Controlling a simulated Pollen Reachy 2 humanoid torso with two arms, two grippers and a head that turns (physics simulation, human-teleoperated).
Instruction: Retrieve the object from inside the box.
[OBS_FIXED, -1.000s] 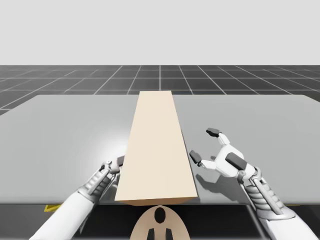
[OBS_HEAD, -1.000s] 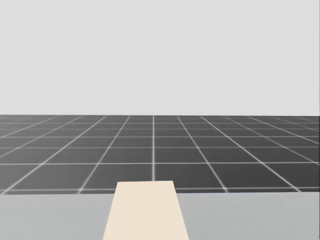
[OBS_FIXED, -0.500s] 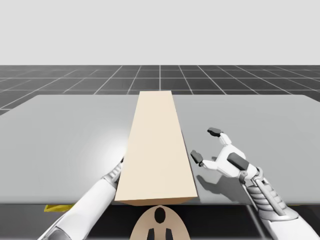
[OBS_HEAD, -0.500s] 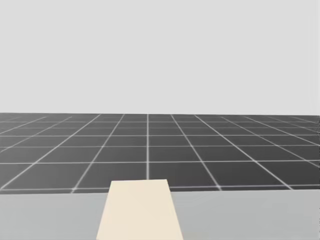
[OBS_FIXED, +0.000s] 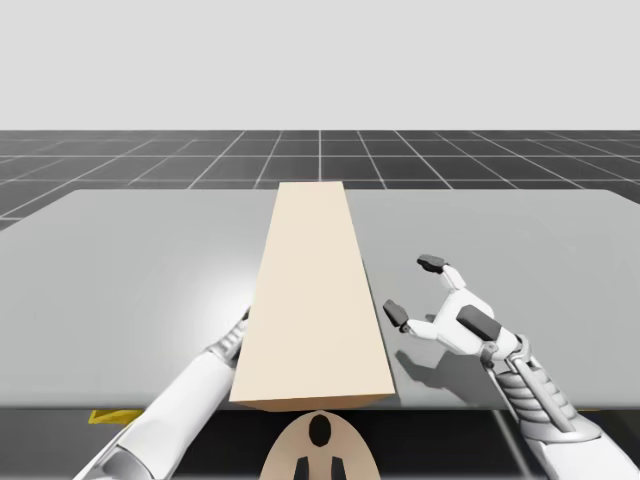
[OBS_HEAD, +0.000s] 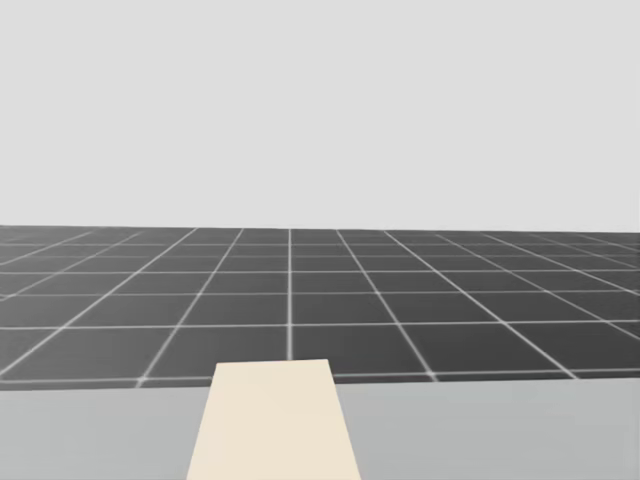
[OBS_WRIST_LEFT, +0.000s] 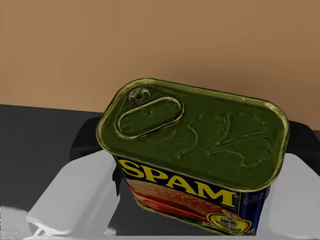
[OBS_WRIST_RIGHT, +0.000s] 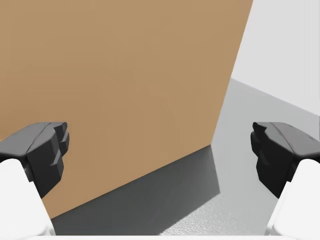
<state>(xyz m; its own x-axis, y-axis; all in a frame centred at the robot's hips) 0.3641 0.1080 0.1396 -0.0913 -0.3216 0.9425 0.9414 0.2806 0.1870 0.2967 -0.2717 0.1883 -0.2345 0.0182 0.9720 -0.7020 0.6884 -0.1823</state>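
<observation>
**Left jaws** clenched on the blue rectangular can (OBS_WRIST_LEFT: 200, 145). The dark pads (OBS_WRIST_LEFT: 84, 142) bear on two opposite sides. The gold-green lid and its pull tab face the wrist camera, and the can sits slightly tilted in the grip. Beyond the can stands a tan inner wall of the box (OBS_FIXED: 312, 290), with a dark floor beneath.

**Left arm** (OBS_FIXED: 190, 395) enters the box's left side at its near end. The can therefore lies inside the box at that near-left part, under the top.

**Right jaws** released and wide apart, just beside the box's right wall toward its near end, touching nothing.

**Box** lies lengthwise, near to far, along the middle of the grey table (OBS_FIXED: 130, 270).

**Step in hand, as judged:** withdrawal of the can. Keep the clench constant and back the left arm out leftward along its line of entry. Hold the can clear of the floor, top and opening edge. The tilt suggests the grip could slip if hurried. The right jaws may steady the box should it drag.
</observation>
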